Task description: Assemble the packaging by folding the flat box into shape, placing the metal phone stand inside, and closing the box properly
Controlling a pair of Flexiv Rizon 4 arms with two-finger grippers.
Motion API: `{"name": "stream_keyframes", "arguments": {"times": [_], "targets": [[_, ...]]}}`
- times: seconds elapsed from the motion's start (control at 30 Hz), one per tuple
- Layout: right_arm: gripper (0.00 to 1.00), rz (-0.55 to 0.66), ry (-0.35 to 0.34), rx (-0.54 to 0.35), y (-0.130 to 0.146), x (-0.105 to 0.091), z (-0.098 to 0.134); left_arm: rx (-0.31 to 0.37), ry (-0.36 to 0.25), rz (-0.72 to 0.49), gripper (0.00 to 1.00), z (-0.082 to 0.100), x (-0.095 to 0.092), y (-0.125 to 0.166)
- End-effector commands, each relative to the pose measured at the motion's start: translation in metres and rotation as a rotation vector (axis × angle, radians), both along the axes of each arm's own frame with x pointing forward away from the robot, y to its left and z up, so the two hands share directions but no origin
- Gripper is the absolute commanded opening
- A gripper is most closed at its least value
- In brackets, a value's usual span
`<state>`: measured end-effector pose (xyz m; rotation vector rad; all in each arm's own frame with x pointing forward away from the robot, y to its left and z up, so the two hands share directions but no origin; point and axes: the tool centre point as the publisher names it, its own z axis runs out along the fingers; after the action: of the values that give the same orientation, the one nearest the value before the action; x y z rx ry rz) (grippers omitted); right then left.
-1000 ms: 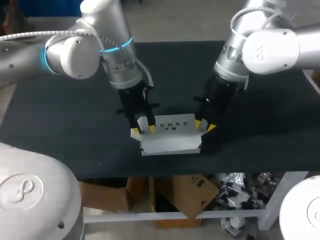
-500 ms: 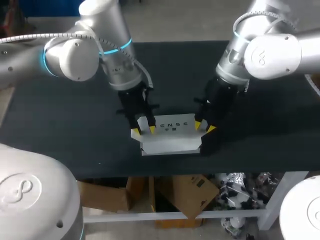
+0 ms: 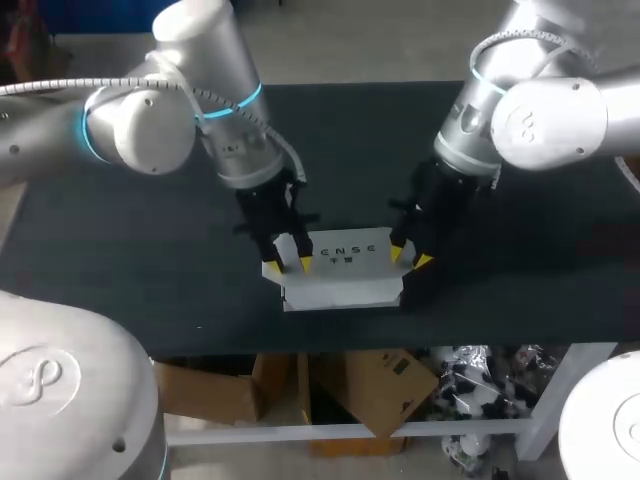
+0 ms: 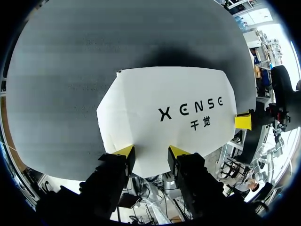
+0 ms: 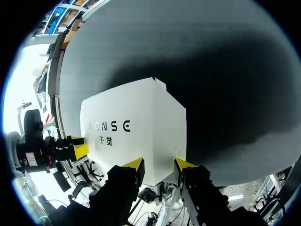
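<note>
Box (image 3: pixel 340 270): lying on the table (image 3: pixel 150 250), contents hidden
Left gripper (image 3: pixel 287 264): standing spread at its left end
Right gripper (image 3: pixel 410 258): standing spread at its right end

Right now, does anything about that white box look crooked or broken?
Nothing looks torn or spilled. The white box lies near the table's front edge, with the left pincer at one end and the right pincer at the other. The one oddity: no metal phone stand shows in any view.
</note>
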<state>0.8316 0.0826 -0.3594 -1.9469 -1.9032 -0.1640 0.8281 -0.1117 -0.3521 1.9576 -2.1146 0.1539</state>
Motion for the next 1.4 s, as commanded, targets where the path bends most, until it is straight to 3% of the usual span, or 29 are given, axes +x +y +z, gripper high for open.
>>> {"name": "stream_keyframes", "arguments": {"times": [0.03, 0.7, 1.4], "targets": [[0.43, -0.003, -0.006, -0.001, -0.001, -0.001, -0.003, -0.002, -0.003, 0.010, 0.47, -0.004, -0.002, 0.000], [0.43, -0.001, -0.022, -0.004, 0.002, -0.002, -0.006, 0.025, -0.029, 0.086, 0.46, -0.006, -0.006, 0.006], [0.45, 0.027, -0.107, 0.005, 0.002, 0.000, -0.015, 0.020, -0.040, 0.064, 0.46, -0.014, -0.007, 0.003]]}}
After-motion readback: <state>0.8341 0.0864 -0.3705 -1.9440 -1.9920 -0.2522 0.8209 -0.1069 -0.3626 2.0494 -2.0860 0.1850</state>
